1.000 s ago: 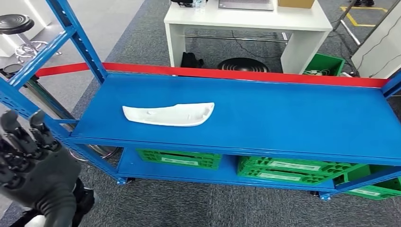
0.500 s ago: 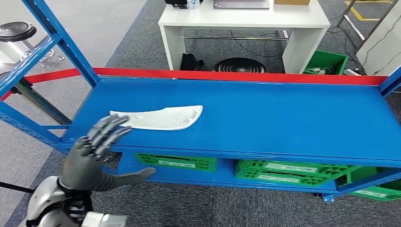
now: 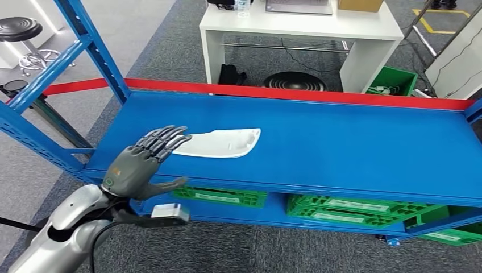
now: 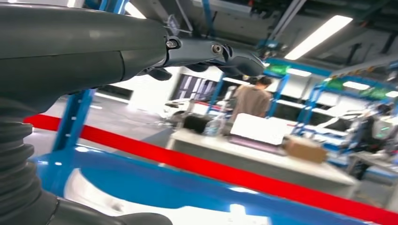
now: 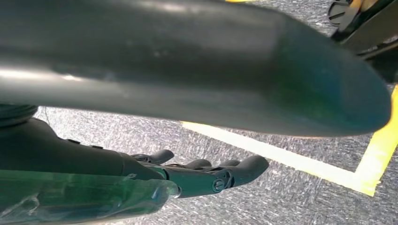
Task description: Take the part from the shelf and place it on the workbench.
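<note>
The white curved part (image 3: 224, 143) lies flat on the blue shelf (image 3: 352, 142), left of its middle. My left hand (image 3: 142, 162) reaches in over the shelf's front edge with its fingers spread. The fingertips (image 3: 170, 136) lie over the part's left end, and I cannot tell whether they touch it. It holds nothing. In the left wrist view the left hand (image 4: 94, 51) hangs above the blue shelf board and its red back rail (image 4: 234, 173). My right hand (image 5: 187, 173) hangs over grey floor with its fingers stretched out and nothing in them.
A blue upright (image 3: 94, 48) stands at the shelf's left back corner. Green crates (image 3: 341, 207) sit on the lower level. Beyond the shelf are a white table (image 3: 295, 23), a green bin (image 3: 389, 79) and a stool (image 3: 20, 28). A person (image 4: 251, 101) stands far off.
My left hand has risen from low at the shelf's front left corner and moved in over the part's left end. The part stays where it was; the view shifted slightly.
</note>
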